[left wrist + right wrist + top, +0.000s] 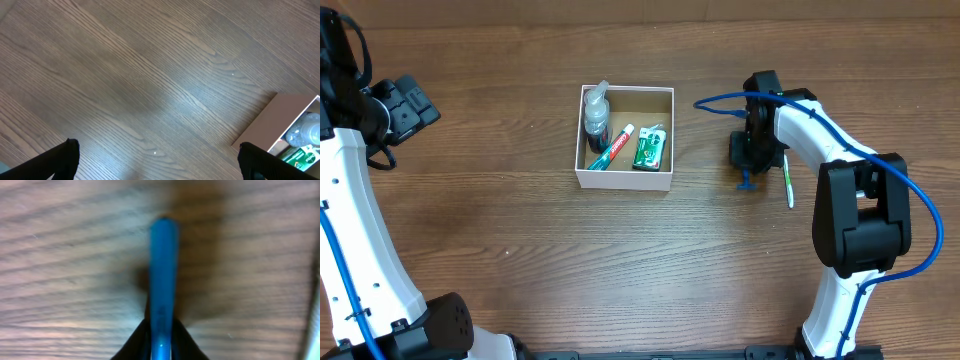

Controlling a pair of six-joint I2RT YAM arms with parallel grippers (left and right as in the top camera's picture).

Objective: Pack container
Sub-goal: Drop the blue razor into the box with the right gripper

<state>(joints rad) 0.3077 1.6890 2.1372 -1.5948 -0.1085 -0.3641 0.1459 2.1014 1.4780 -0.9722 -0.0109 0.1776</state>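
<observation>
1. My right claw [160,342], closed on a blue handle [164,265] over the table [520,230].
2. My left claw [159,161], spread wide and empty.
3. The container [625,180], mid-table between my arms, holding a bottle [596,120] and a tube [613,150].

Container [625,180], toiletries [650,150] inside, blue tool [748,182] nearby

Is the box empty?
No, the container holds a bottle, a tube and a green packet.
</observation>
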